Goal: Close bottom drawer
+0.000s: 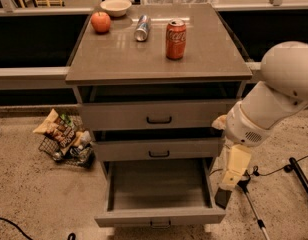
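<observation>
The bottom drawer [159, 217] of the grey cabinet [119, 59] is pulled far out, and its wide shallow tray shows nothing inside. Its flat front faces me at the bottom, with a small black handle [160, 224]. My gripper [224, 196] hangs from the white arm [274, 104] just off the drawer's right side, beside its front right corner and pointing down. It is not touching the drawer front.
The middle drawer [159, 149] and the top drawer [159, 115] stand slightly out. On the cabinet top are a red soda can [175, 39], a silver can lying down [142, 27], an apple [100, 22] and a bowl [116, 6]. A wire basket of snack bags [64, 139] sits on the floor at left. Cables and a stand leg [299, 176] lie at right.
</observation>
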Action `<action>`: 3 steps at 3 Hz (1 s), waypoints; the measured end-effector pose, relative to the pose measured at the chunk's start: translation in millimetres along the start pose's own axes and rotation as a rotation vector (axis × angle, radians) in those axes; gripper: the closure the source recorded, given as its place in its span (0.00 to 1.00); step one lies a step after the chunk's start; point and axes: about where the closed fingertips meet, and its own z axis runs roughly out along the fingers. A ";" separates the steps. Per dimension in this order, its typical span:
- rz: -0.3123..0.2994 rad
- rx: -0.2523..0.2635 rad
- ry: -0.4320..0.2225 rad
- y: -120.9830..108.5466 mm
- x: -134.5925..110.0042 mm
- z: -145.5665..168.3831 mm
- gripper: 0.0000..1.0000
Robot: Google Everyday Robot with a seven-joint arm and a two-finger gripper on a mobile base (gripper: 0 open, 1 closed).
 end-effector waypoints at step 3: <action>-0.095 -0.208 -0.224 -3.4 31.9 183.7 0.00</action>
